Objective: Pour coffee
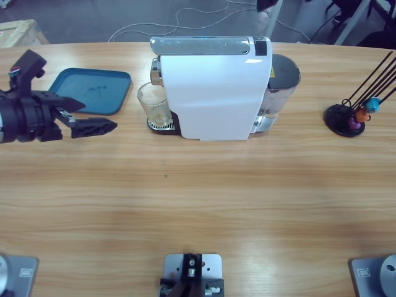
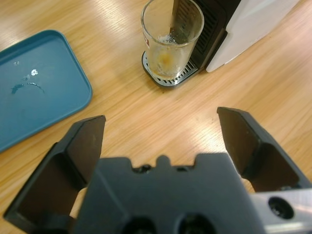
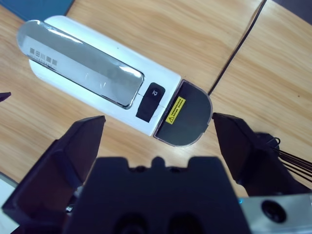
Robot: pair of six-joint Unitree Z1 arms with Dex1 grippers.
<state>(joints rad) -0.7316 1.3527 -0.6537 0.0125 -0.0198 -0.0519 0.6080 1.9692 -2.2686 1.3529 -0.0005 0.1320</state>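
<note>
Coffee [image 2: 165, 58]: one trace, one glass [image 2: 171, 41].

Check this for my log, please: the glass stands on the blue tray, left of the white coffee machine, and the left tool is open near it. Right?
Not quite. The glass stands on the coffee machine's drip grate under the spout, not on the blue tray, which lies apart and bare, as the left wrist view shows. The rest holds: the left tool is open near it.

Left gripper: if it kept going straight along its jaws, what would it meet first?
Probably the glass on the drip grate of the white machine; the left gripper is open, with bare table between.
</note>
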